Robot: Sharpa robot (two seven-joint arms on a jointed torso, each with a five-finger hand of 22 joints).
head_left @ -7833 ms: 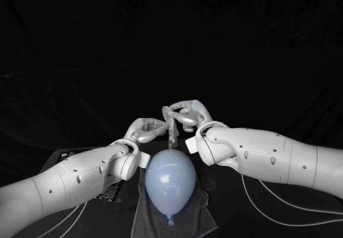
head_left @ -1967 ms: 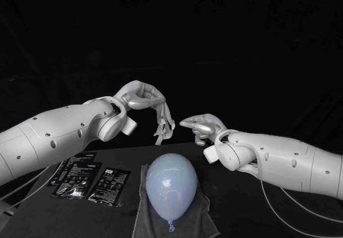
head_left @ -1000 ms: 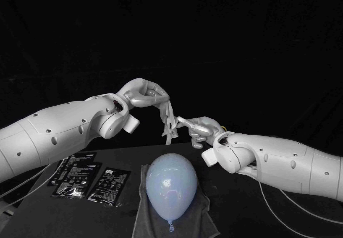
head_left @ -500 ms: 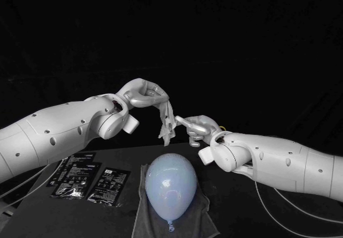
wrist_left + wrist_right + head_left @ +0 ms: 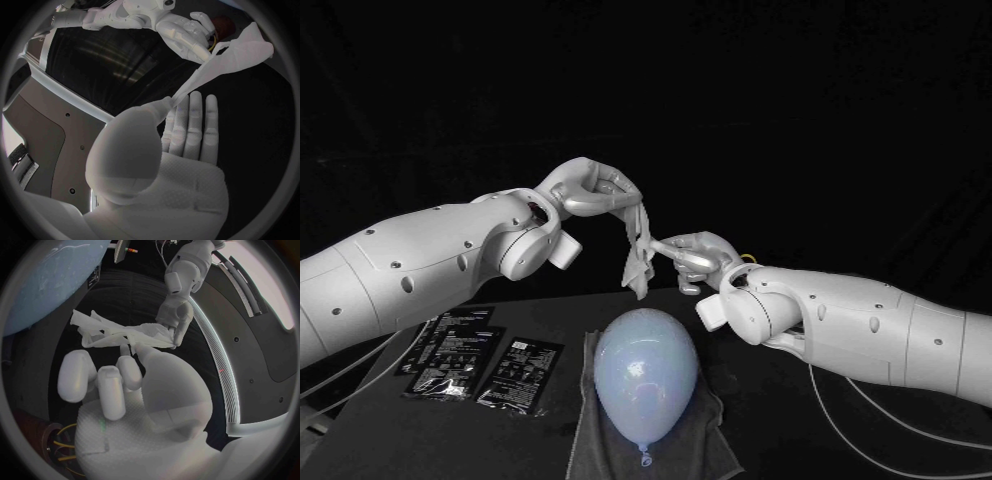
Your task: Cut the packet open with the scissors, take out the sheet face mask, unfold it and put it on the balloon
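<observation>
A crumpled white sheet face mask hangs in the air above the far end of the pale blue balloon. My left hand pinches its top end, raised high over the table. From the right, my right hand reaches in and its fingers touch the mask's middle. In the left wrist view the mask stretches from my left hand toward the right hand. In the right wrist view the mask runs between my right hand and the left hand, beside the balloon.
The balloon lies lengthwise on a dark cloth near the table's front. Black packets lie flat at the front left, one more beside them. The black table continues to the right of the cloth.
The hands, together over the balloon before, parted; the left lifted the mask up. In the last second the right hand came up to the hanging mask and put its fingers to it.
</observation>
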